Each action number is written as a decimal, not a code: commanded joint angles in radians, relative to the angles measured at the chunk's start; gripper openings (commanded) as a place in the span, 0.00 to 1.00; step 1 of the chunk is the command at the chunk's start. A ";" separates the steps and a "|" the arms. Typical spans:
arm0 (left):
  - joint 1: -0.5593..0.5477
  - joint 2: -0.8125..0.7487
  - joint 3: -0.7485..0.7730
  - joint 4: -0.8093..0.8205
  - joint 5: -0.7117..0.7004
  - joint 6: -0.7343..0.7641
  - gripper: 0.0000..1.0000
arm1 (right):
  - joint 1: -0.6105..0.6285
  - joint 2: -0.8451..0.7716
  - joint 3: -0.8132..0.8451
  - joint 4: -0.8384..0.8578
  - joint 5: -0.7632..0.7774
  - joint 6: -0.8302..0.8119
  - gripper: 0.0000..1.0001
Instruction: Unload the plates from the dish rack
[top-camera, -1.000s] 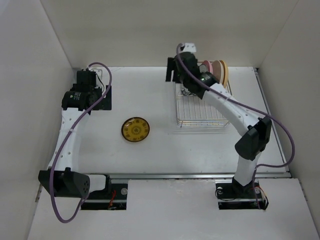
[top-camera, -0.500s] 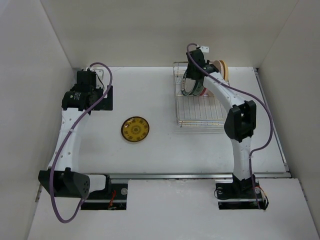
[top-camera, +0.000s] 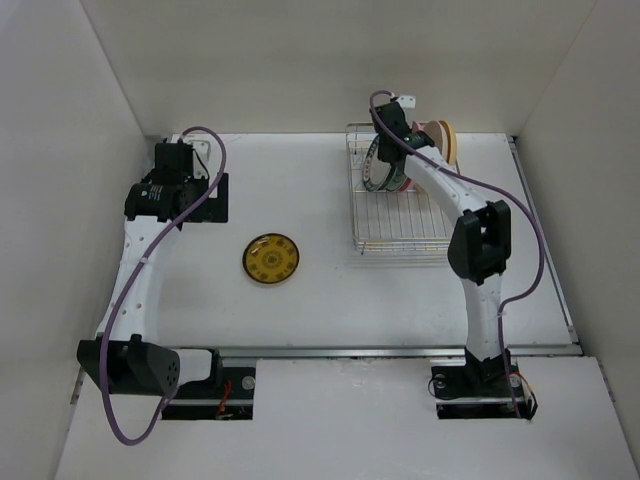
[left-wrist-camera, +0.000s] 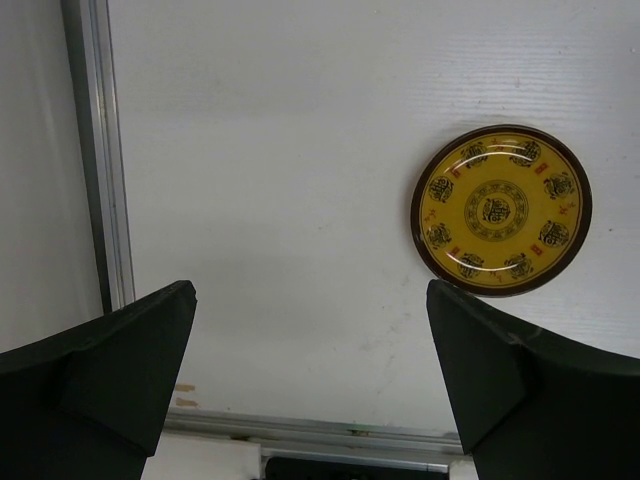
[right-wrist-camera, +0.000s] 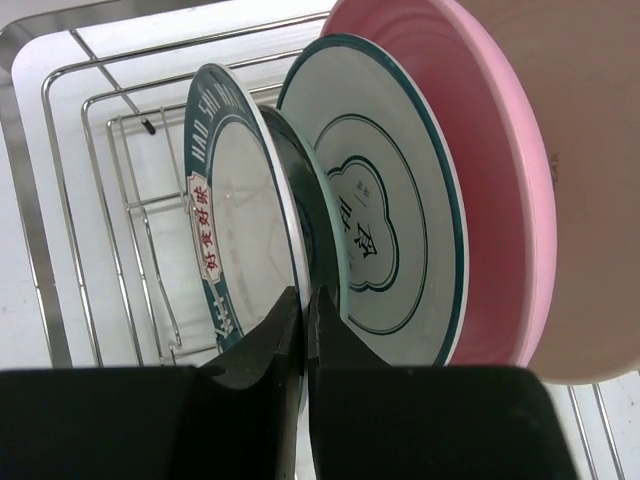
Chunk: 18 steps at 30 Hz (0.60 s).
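Observation:
The dish rack (top-camera: 400, 238) stands at the back right of the table with several plates upright in it. In the right wrist view they stand left to right: a teal-rimmed plate (right-wrist-camera: 232, 190), a white plate with dark rings (right-wrist-camera: 385, 220), a pink plate (right-wrist-camera: 500, 190) and a pale orange one (right-wrist-camera: 590, 140). My right gripper (right-wrist-camera: 304, 300) is shut on the top rim of the teal-rimmed plate (top-camera: 376, 170). The small yellow patterned plate (top-camera: 271, 259) lies flat on the table, left of the rack. My left gripper (left-wrist-camera: 310, 310) hangs open over bare table, the yellow plate (left-wrist-camera: 501, 209) to its right.
White walls close the table in on three sides. A metal rail (left-wrist-camera: 100, 150) runs along the table's left edge, and another runs along the near edge (top-camera: 400, 350). The rack's front half (right-wrist-camera: 28, 240) holds no plates.
My right arm swung from above the rack's left side down to the plates, and its jaws closed on the teal-rimmed plate's rim. The left arm and the yellow plate stayed still.

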 joint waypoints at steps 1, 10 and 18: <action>0.003 -0.007 -0.007 0.001 0.018 0.012 1.00 | 0.005 -0.096 0.019 0.037 0.082 0.006 0.00; 0.003 -0.007 0.088 -0.048 0.092 0.074 1.00 | 0.078 -0.375 0.030 0.025 0.268 -0.118 0.00; 0.003 -0.016 0.177 -0.108 0.461 0.156 1.00 | 0.128 -0.668 -0.258 0.061 -0.151 -0.097 0.00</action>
